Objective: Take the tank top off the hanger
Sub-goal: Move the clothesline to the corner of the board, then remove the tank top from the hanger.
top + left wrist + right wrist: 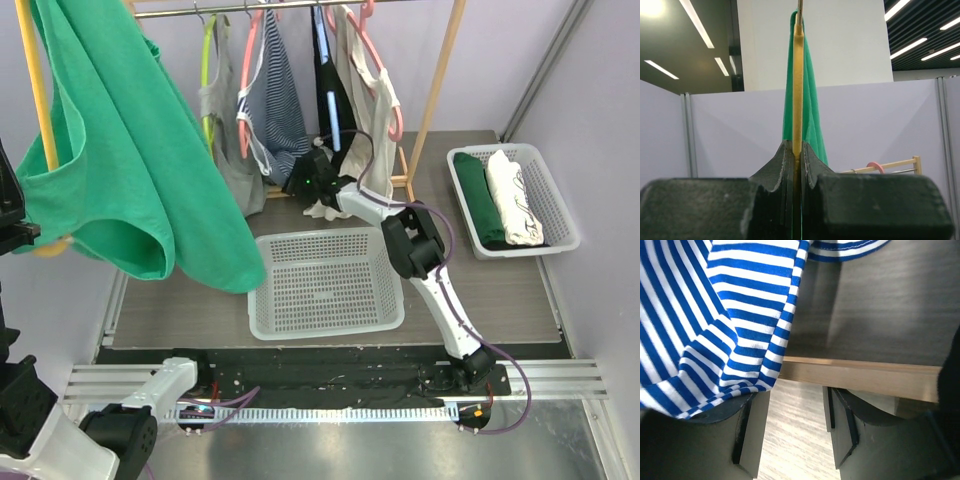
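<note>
A green tank top (pixel 130 150) hangs on a yellow hanger (pixel 35 80), held high at the left, close to the top camera. My left gripper (pixel 798 150) is shut on the hanger's yellow bar (pixel 798 75), with green cloth (pixel 812 100) draped on both sides of it. My right gripper (pixel 310 180) is stretched out to the foot of the clothes rack. It stands open (pixel 795 405) with nothing between its fingers. A blue-and-white striped top (pixel 700 315) brushes over its left finger, and a wooden rail (pixel 860 377) crosses just beyond the tips.
The rack's bar (pixel 300 8) carries several more garments on coloured hangers, among them the striped top (pixel 275 100). A white mesh basket (pixel 330 237) sits mid-table. A second basket (pixel 560 200) with folded clothes stands at the right. A wooden rack post (pixel 435 90) rises behind.
</note>
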`<state>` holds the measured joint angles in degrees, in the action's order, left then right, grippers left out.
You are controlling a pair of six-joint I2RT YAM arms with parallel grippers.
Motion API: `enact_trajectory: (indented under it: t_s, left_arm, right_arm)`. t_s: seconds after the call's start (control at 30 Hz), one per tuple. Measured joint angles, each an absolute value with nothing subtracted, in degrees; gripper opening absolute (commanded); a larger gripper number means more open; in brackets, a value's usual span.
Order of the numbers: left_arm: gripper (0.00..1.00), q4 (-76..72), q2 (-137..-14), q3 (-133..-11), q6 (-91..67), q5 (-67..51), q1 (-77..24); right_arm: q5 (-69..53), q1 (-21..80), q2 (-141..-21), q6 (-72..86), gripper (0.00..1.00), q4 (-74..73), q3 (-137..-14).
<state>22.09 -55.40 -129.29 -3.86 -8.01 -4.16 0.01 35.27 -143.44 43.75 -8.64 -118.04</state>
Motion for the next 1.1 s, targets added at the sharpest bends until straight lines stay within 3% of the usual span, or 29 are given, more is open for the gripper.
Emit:
enact_trajectory:
  t_s: [0.2, 0.33, 0.53, 0.77, 1.1]
  left_arm:
    - [0.0, 22.2, -57.1, -132.1, -7.4, -10.4, -3.9]
    - [0.0, 20.8, -59.5, -135.0, -13.3, -14.4, 0.1]
    - [0.0, 14.1, -60.7, -133.9, -25.7, -25.1, 11.9]
    - [0.0, 1.9, -60.8, -131.5, -40.7, -32.8, 22.0]
    - [0.0, -13.9, -65.9, -140.1, -58.4, -33.2, 34.4]
  right_arm:
    - [0.1, 34.8, -143.1, 44.2, 0.68, -5.0, -116.7]
    - [-1.5, 35.4, -137.8, 41.0, 0.75, 0.4, -106.1]
    - [-3.7, 37.0, -117.8, 36.1, 0.78, 3.7, -86.5]
    - [-4.8, 38.3, -92.7, 33.1, 0.78, 10.3, -73.0]
    - [-12.6, 38.0, -77.8, 28.4, 0.85, 11.8, -56.4]
